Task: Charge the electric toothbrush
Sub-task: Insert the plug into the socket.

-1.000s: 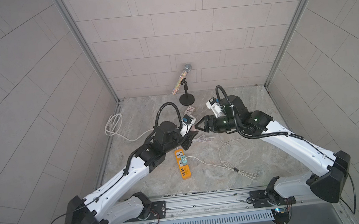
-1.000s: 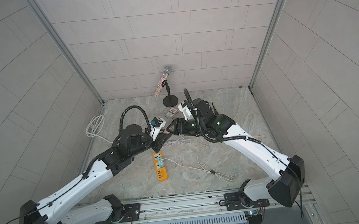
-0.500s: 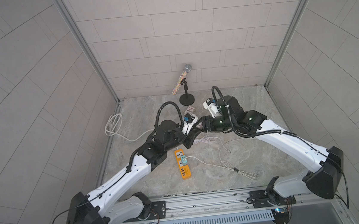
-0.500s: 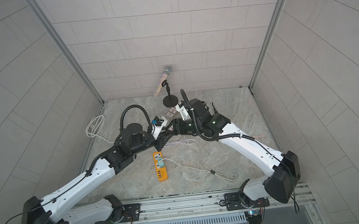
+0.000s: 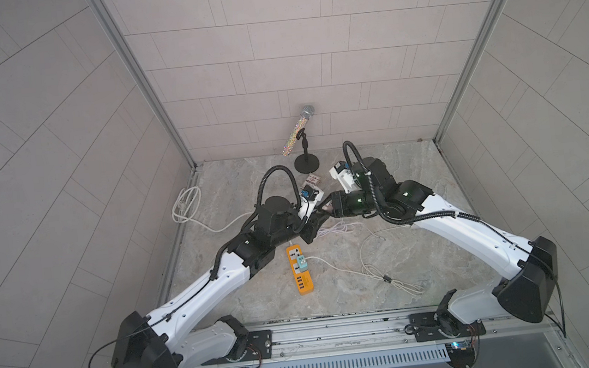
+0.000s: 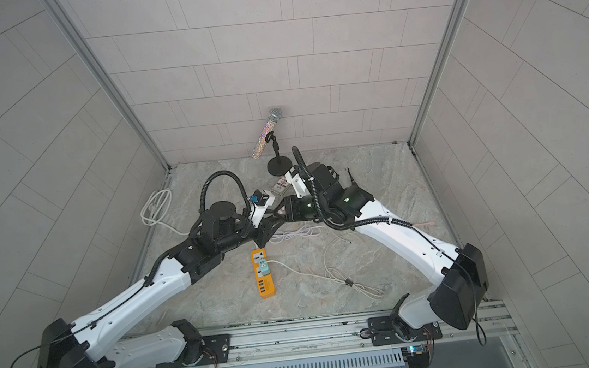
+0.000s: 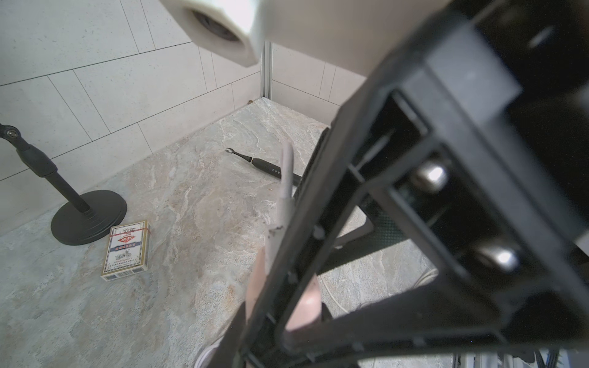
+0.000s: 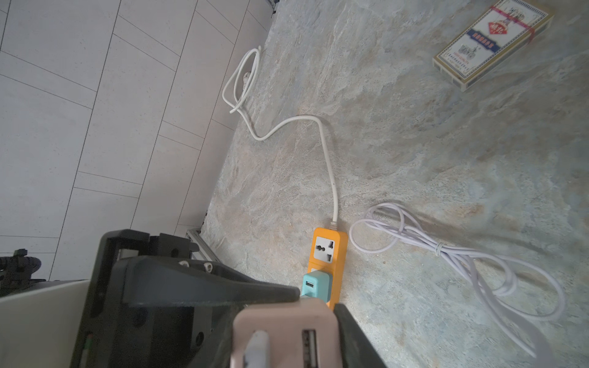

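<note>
The left gripper (image 5: 317, 221) pinches a pale pink, block-shaped plastic USB adapter (image 8: 283, 321); the right gripper's (image 5: 326, 209) jaws flank it, grip unclear. The slim black electric toothbrush (image 7: 266, 165) lies on the marbled floor (image 7: 191, 207) behind the right arm (image 5: 455, 228).

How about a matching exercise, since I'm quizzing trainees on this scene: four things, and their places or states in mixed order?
Things:
1. electric toothbrush
2. pink adapter
3. teal adapter
4. card box

Places or states:
A. plugged into the orange power strip
B. beside the base of the microphone stand
C. black, lying flat
D. between the jaws of the right gripper

Pairs: 1-C, 2-D, 3-A, 4-B.
</note>
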Controlling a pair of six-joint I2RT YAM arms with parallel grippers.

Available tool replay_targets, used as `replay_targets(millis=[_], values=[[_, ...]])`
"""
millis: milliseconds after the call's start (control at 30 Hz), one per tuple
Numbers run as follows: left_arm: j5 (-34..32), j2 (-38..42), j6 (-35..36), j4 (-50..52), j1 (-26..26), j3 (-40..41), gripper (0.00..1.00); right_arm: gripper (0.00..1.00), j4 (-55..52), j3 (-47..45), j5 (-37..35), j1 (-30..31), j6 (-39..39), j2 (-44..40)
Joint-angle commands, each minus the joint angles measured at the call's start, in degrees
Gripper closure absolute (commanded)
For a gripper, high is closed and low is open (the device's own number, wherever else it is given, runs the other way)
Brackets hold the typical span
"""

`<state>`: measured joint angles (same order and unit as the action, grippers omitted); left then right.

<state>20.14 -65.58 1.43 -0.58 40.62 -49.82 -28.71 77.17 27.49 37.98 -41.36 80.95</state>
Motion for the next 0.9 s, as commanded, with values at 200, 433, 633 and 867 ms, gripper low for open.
replay_targets(millis=[200, 433, 633, 867], values=[[-1.61, 4.44, -0.98, -4.50, 0.36, 0.72, 0.54, 0.70, -1.21, 2.83, -5.42, 0.68, 1.66, 1.35], [-10.46, 15.49, -8.73, 3.87, 0.36, 5.16, 0.22, 0.69, -2.38, 3.51, -12.90, 0.70, 5.82, 2.95], [-22.48, 27.74, -22.55, 18.93, 0.31, 9.26, 0.21, 0.69, -0.40, 3.97, -12.37, 2.73, 10.64, 6.69], [-30.94, 37.53, -36.15, 28.53, 0.28, 17.12, 0.21, 0.69, 1.62, 5.27, -9.74, 7.30, 16.07, 12.97]])
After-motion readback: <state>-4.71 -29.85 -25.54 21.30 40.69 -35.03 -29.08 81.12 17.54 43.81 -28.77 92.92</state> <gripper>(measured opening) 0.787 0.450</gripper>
